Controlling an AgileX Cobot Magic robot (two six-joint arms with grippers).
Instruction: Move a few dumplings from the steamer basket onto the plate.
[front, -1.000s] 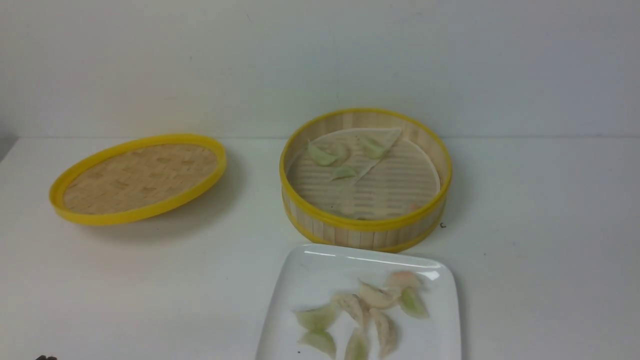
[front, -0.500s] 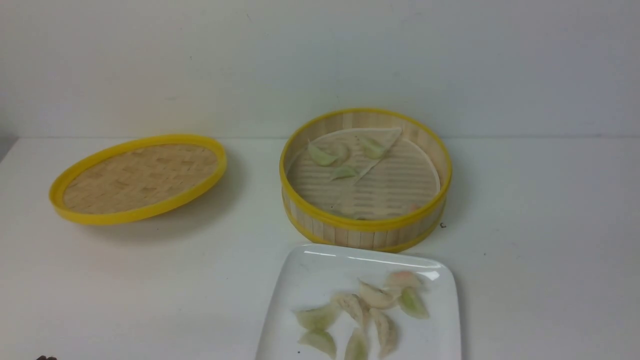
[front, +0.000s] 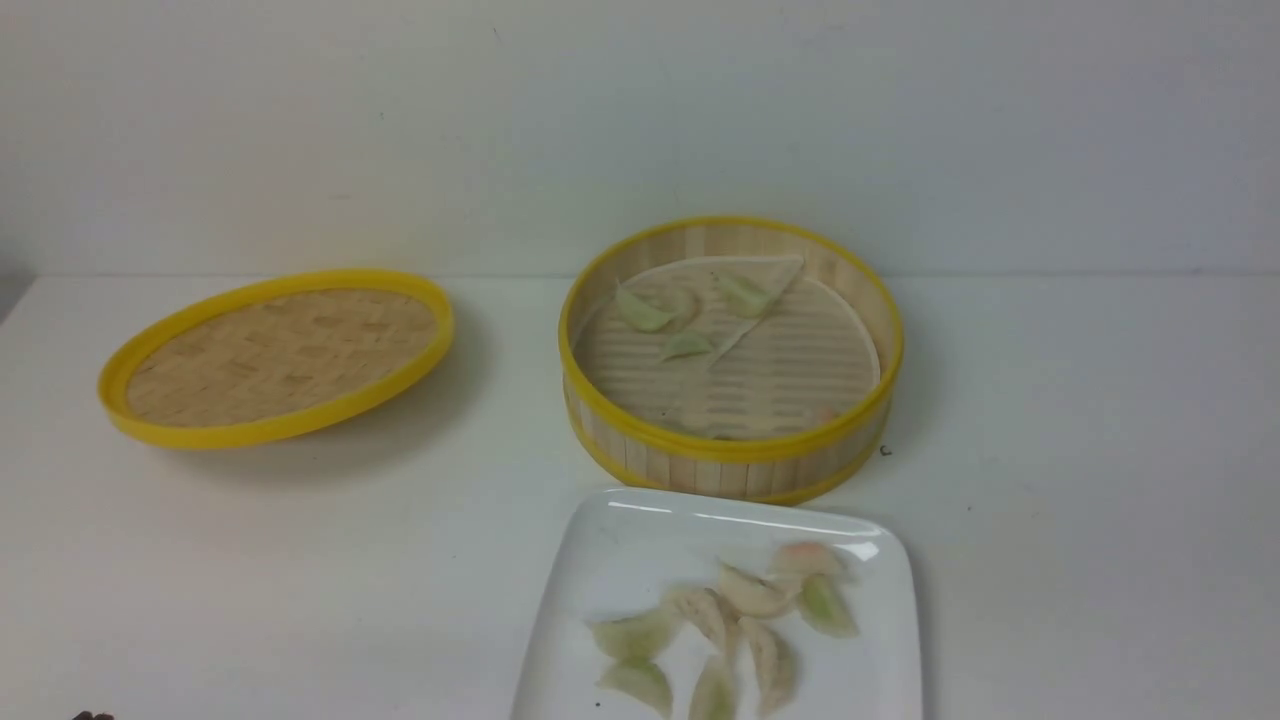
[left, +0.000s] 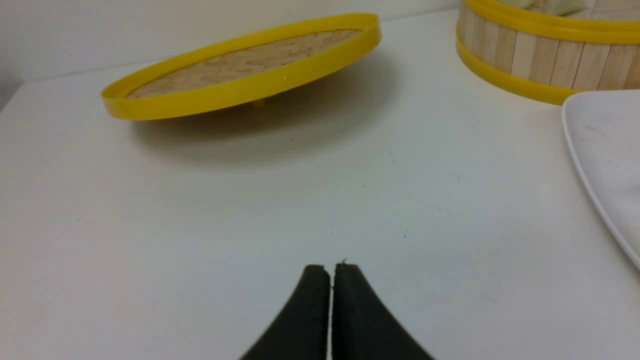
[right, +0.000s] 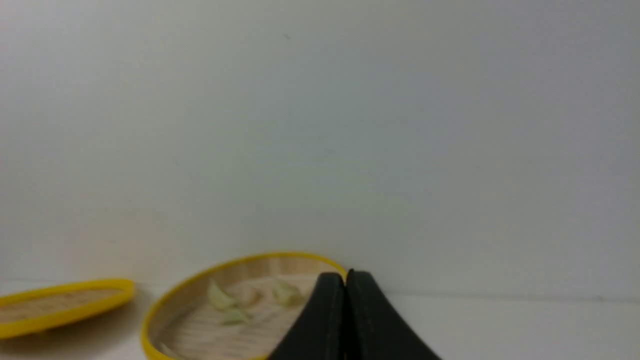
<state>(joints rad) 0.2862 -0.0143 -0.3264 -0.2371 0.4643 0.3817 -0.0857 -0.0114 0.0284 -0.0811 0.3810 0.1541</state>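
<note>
The steamer basket (front: 730, 455) stands at the table's middle, with a few pale green dumplings (front: 642, 312) on its folded paper liner at the back. The white plate (front: 640, 530) lies just in front of it and holds several dumplings (front: 745, 595), green, off-white and pinkish. My left gripper (left: 331, 267) is shut and empty, low over bare table to the plate's left; the basket (left: 525, 55) and the plate's rim (left: 590, 175) show in its view. My right gripper (right: 345, 274) is shut and empty, raised, with the basket (right: 195, 287) behind it. Neither gripper shows in the front view.
The shallow woven lid (front: 275, 355) with a yellow rim lies tilted at the back left, and shows in the left wrist view (left: 240, 75) and the right wrist view (right: 60, 305). A white wall closes the table's far edge.
</note>
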